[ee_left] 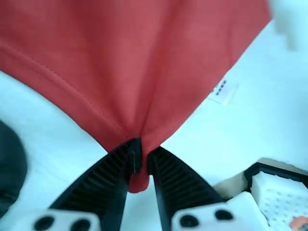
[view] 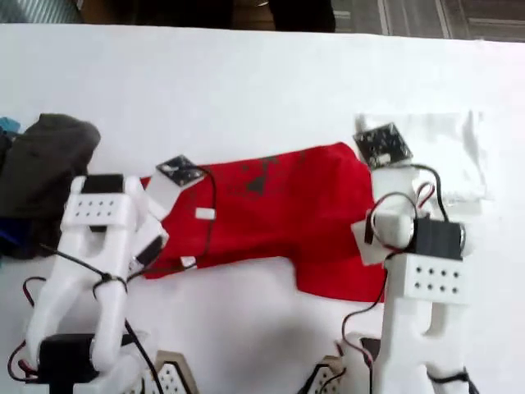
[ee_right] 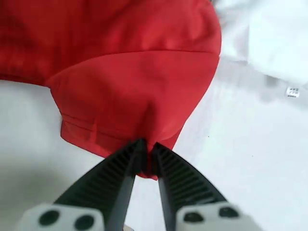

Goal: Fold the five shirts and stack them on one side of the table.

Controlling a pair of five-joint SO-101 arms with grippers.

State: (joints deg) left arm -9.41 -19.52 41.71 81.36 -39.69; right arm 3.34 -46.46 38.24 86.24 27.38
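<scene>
Tightly pinched red shirt (view: 271, 205), edges inside left hand (ee_left: 143, 155), right hand (ee_right: 147, 150)

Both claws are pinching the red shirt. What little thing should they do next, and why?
Probably lift both pinched edges of the red shirt a little, together, then carry them across to fold it. The left gripper and the right gripper are each shut on its edge, one near each end, and it lies spread out on the table, not yet folded small.
</scene>
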